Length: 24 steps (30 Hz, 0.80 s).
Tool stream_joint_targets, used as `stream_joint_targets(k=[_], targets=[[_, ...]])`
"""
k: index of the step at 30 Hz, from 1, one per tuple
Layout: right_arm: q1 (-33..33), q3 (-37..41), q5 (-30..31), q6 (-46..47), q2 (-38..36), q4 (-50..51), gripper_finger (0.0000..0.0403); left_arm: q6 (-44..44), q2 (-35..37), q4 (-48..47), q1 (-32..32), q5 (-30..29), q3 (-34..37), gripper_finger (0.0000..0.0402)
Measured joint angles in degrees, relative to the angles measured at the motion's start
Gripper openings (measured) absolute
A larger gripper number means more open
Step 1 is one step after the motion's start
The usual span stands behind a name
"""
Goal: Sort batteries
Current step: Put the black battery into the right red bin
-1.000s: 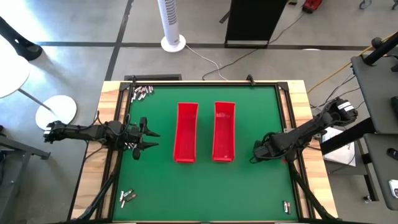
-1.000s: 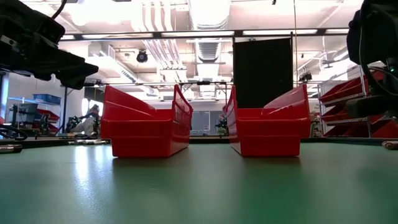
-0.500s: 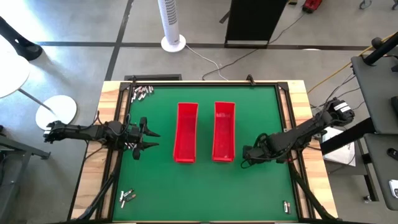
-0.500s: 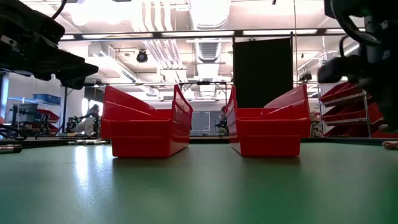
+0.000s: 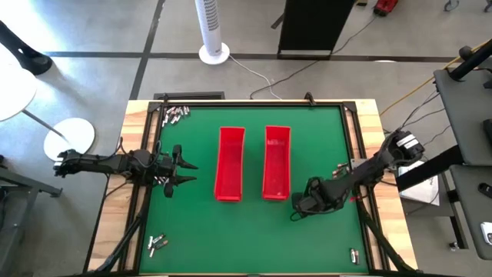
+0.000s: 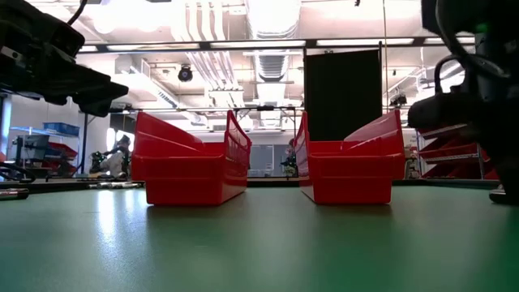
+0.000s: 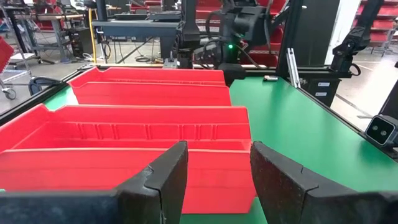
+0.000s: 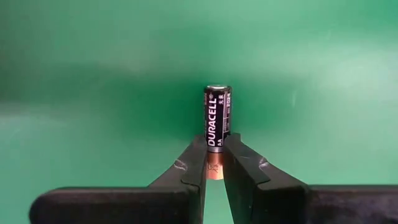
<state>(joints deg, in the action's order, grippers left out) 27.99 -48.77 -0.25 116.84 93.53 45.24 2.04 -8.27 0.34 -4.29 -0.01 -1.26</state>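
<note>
right gripper [image 8: 214,163] pinching a black-and-copper Duracell AA battery [image 8: 217,126] by its copper end, long axis sticking straight out past the fingers | sat just off the near end of the right-hand long red plastic tray [image 5: 277,162], over the green bench [image 5: 323,238] | left gripper [image 7: 214,177] parked left of the trays, fingers apart, holding nothing

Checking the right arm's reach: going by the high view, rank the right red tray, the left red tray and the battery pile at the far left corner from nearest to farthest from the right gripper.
Measured from the right gripper, shut on a battery:
1. right red tray, just beside it toward the table's middle.
2. left red tray, one tray farther left.
3. battery pile, at the far left corner.
</note>
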Motion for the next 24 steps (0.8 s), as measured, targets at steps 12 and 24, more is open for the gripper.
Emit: stream_joint_targets(k=[12, 24], targets=[[9.6, -0.3, 13.7, 9.7, 0.3, 0.9, 0.0074, 0.0, 0.0, 0.0, 0.0, 0.0, 0.0, 0.0155], [14.9, -0.5, 24.3, 10.8, 9.7, 2.2, 0.0122, 0.0, 0.0, 0.0, 0.0, 0.0, 0.0, 0.0155]])
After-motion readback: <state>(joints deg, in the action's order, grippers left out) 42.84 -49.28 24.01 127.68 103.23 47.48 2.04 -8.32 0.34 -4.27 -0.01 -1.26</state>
